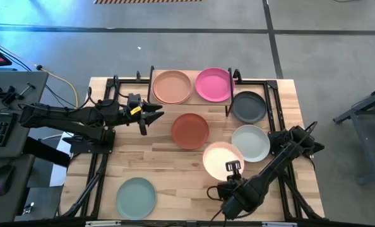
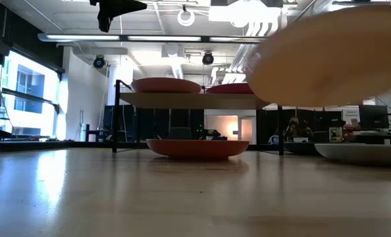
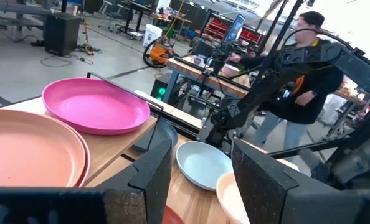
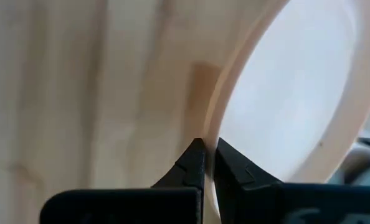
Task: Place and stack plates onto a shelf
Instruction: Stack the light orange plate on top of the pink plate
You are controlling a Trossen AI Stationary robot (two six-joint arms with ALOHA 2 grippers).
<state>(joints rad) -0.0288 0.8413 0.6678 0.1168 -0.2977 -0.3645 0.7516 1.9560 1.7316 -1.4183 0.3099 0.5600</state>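
**Cream plate pinched by its rim, lifted off the table**

Cream plate (image 1: pixel 220 159) was in my right gripper (image 1: pixel 230 177), fingers closed tight on its near rim, at the front-right of the table (image 1: pixel 162 161); in the low view it hung above the wood. My left gripper (image 1: pixel 154 113) hovered w/ fingers apart, empty, just left of the shelf (image 1: pixel 190 101).

Around the held plate: pale grey-white plate (image 1: pixel 251 142) touching or overlapping its right edge from above; terracotta plate (image 1: pixel 190 130) near, to its left & in front of the shelf; dark grey plate (image 1: pixel 249 106) right beside the shelf's right end; sage green plate (image 1: pixel 136 196) well apart at front-left.

Count: 8 plates seen. 3 on the shelf, peach plate (image 1: pixel 172 87) stacked on another plate & magenta plate (image 1: pixel 213 84) beside them. 4 on the table, 1 held. 1 shelf. A person (image 3: pixel 303 74) stood beyond the table.
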